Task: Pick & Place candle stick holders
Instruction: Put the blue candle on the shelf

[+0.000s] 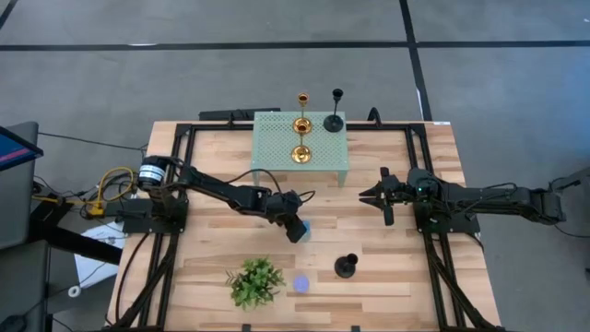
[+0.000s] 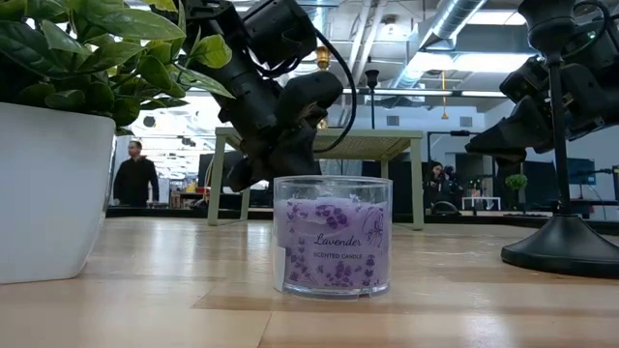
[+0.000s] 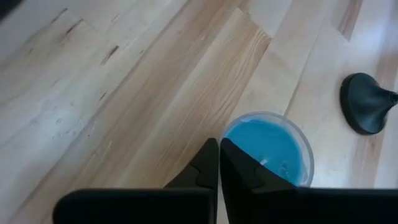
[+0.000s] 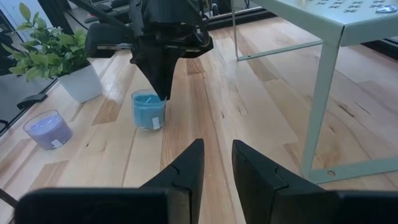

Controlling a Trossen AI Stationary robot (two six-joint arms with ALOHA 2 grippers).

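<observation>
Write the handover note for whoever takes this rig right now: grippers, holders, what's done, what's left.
Left gripper: shut on the blue candle's rim.
Right gripper: fingers apart, empty, waiting right of the green stand.
Holders: two gold holders and one black holder on the stand's top; second black holder on the table near the lavender candle.
Done: three placed.
Left: likely that last black holder.

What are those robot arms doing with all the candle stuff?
The left gripper is shut on the rim of the blue candle in the middle of the table. The right gripper waits beside the small green stand. Three candle stick holders already stand on that stand, two gold and one black. Another black holder stands on the table near the plant and the purple candle.
</observation>
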